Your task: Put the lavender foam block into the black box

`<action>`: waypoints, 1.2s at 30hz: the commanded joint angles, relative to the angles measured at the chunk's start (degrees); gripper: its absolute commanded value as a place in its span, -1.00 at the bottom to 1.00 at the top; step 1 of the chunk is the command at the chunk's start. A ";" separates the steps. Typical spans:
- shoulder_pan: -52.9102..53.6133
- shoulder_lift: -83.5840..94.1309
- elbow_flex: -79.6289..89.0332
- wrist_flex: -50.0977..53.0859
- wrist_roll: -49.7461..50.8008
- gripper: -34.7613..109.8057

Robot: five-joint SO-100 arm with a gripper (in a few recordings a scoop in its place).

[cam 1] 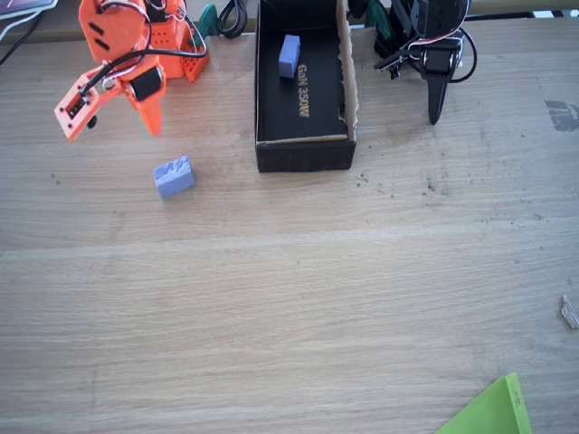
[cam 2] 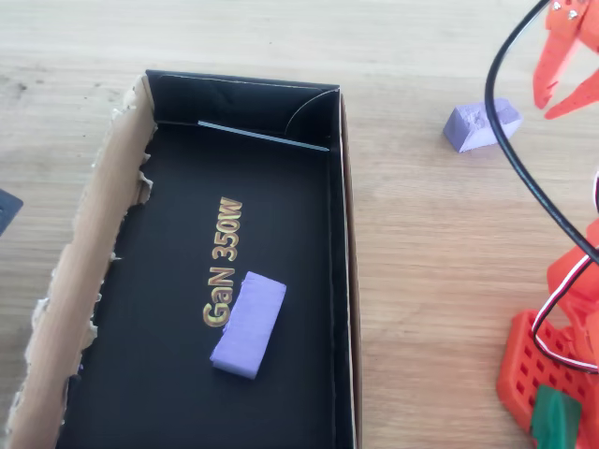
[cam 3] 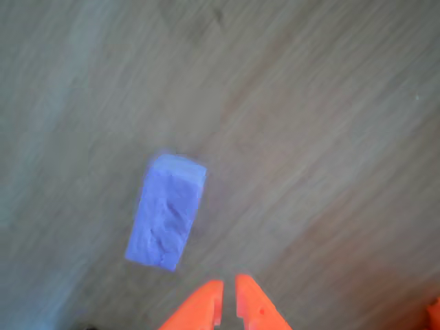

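The lavender foam block (cam 1: 174, 177) is small and chunky with one bumpy, torn side, and it lies on the table left of the black box (cam 1: 303, 149) in the fixed view. The box is long, open on top, with gold letters inside and one ripped brown edge.

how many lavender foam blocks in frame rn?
2. The chunky jagged-faced lavender foam block lies on the wooden table left of the long black cardboard box in the fixed view; the slimmer smooth lavender foam block lies inside that box. Nothing seems hidden.
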 commanded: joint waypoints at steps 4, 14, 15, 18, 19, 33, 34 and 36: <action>-0.97 0.53 -2.20 -0.26 0.97 -0.52; -1.49 -1.41 -4.04 0.18 0.97 -0.52; -1.32 -1.67 -4.22 -0.26 0.53 -0.52; -1.32 -2.99 -4.92 -0.62 -0.35 -0.52; -1.23 -3.52 -5.45 -0.53 -0.62 -0.52; -1.14 -3.96 -5.71 -2.11 -1.05 -0.52; -0.97 -4.04 -5.71 -1.93 -0.88 -0.52; -0.79 -4.22 -5.71 -2.20 -1.05 -0.52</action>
